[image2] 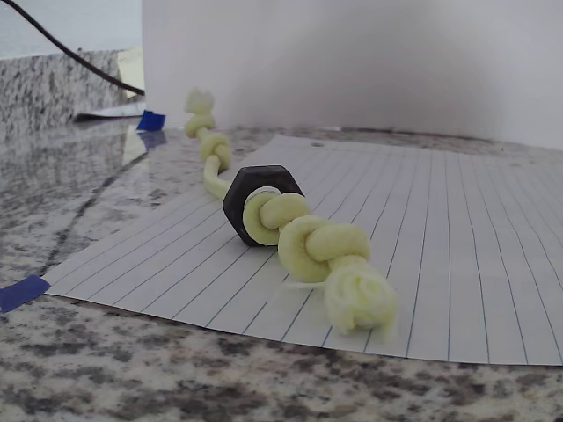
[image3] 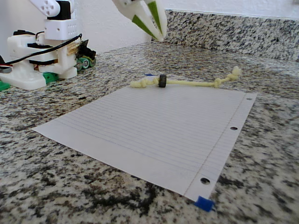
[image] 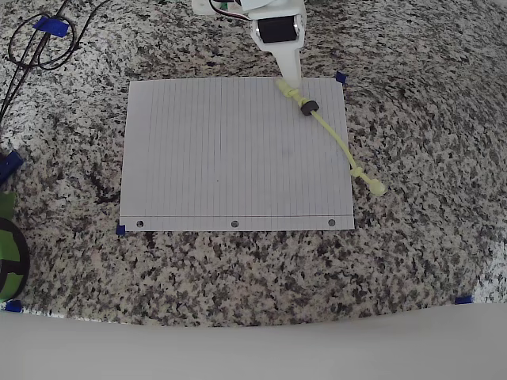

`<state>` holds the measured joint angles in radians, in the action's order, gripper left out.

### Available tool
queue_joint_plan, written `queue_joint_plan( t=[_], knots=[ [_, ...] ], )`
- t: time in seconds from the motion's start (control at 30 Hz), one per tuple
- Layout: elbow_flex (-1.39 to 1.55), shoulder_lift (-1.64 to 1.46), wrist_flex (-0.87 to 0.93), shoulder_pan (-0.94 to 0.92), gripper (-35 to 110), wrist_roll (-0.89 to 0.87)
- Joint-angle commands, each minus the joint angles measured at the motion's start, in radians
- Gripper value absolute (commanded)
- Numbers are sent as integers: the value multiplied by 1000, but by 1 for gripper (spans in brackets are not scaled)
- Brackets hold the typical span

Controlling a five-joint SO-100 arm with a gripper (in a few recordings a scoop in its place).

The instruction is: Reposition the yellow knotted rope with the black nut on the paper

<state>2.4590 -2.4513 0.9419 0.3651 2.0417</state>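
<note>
Where the granite counter point(image: 412, 261) is seen from overhead, black cables point(image: 36, 43) are coiled at the far left, and the paper point(image: 230, 150) is laid flat at centre with blue tape point(image: 341, 77) at its corners. Along its right edge the yellow knotted rope point(image: 337, 141) is stretched diagonally, its lower knot lying off the sheet. The black nut point(image: 308, 108) is threaded near the upper knot. The gripper point(image3: 148, 19) is held above the rope with fingers slightly parted, empty.
</note>
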Motion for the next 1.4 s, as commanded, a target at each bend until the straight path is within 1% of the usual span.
queue_joint_plan(
  t=[0.0,0.17,0.37,0.57,0.77,0.8,0.9,1.03,1.1,1.13,1.37],
  knots=[
    [-43,26,0,-5,0,38],
    [-80,97,54,0,0,80],
    [-163,176,189,11,0,184],
    [-195,232,291,31,0,222],
    [-195,302,276,40,0,225],
    [-193,313,268,46,1,225],
    [-192,351,249,67,14,225],
    [-179,405,219,97,27,225],
    [-170,420,196,98,38,225],
    [-164,426,186,98,41,225],
    [-64,428,97,94,40,225]
  ],
)
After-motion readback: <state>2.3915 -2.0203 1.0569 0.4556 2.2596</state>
